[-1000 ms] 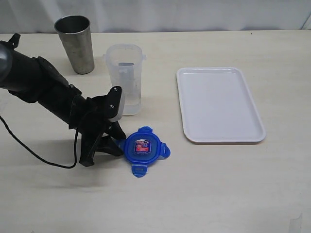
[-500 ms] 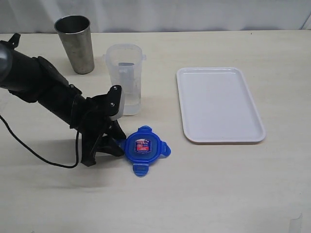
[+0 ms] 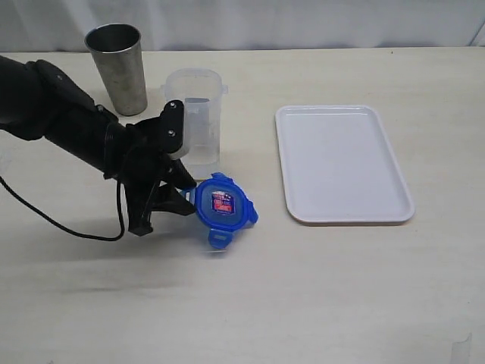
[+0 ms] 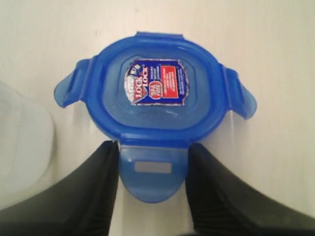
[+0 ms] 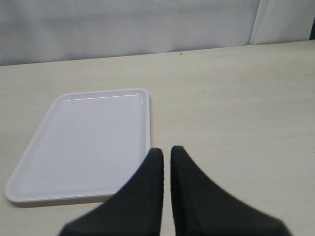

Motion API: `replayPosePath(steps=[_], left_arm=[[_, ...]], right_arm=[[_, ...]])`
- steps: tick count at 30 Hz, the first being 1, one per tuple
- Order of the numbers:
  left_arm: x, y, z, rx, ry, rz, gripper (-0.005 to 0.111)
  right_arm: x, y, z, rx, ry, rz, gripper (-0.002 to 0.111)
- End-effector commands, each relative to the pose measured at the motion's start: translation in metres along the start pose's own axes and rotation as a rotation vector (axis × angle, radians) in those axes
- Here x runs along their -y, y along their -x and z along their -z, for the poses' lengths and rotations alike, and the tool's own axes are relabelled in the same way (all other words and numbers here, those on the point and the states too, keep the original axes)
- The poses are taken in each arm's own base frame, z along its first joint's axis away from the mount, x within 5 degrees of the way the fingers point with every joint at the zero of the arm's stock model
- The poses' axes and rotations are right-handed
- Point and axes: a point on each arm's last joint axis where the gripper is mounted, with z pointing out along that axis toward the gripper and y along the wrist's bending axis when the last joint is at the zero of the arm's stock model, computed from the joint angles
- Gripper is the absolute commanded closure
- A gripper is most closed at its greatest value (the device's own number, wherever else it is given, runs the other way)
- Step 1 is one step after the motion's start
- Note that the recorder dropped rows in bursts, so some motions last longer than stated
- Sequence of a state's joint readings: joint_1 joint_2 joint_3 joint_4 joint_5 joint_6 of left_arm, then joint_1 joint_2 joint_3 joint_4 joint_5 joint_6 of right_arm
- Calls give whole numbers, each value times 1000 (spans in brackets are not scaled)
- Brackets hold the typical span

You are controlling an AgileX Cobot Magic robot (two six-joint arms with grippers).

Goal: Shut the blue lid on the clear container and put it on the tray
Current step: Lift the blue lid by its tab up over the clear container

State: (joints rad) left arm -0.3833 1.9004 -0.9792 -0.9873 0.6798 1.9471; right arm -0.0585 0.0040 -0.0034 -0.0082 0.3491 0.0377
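The blue lid (image 3: 221, 207) hangs tilted just above the table, label up, in front of the clear container (image 3: 194, 121). My left gripper (image 3: 186, 199) is shut on its near flap; in the left wrist view the two black fingers pinch that flap from both sides, gripper (image 4: 153, 149), lid (image 4: 156, 98). The container stands upright and open, and its blurred wall (image 4: 22, 147) shows beside the lid. The white tray (image 3: 342, 163) lies to the right with nothing on it. My right gripper (image 5: 167, 150) is shut on nothing, near the tray (image 5: 93, 142), and is out of the exterior view.
A dull steel cup (image 3: 117, 67) stands upright at the back left, beside the container. A black cable (image 3: 45, 216) trails from the left arm across the table. A pale wall runs along the table's far edge.
The left gripper has risen and drawn back toward the container with the lid in it; the lid has left the table and now tilts.
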Motion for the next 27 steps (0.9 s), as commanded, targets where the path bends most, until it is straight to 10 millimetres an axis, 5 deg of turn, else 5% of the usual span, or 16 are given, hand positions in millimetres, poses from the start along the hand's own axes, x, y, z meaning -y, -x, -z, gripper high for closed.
replayPosePath(steps=[1,13,27], left_arm=[[2,9,12,20,11,-18,107],[23,49,18,50,43,-153,107],[31,88,78,181,265,-194,107]], right_arm=[[0,-1,0,3,-8,-2,103],[0,-1,0,3,-8,-2,103],[0,-1,0,3,-8,-2,103]])
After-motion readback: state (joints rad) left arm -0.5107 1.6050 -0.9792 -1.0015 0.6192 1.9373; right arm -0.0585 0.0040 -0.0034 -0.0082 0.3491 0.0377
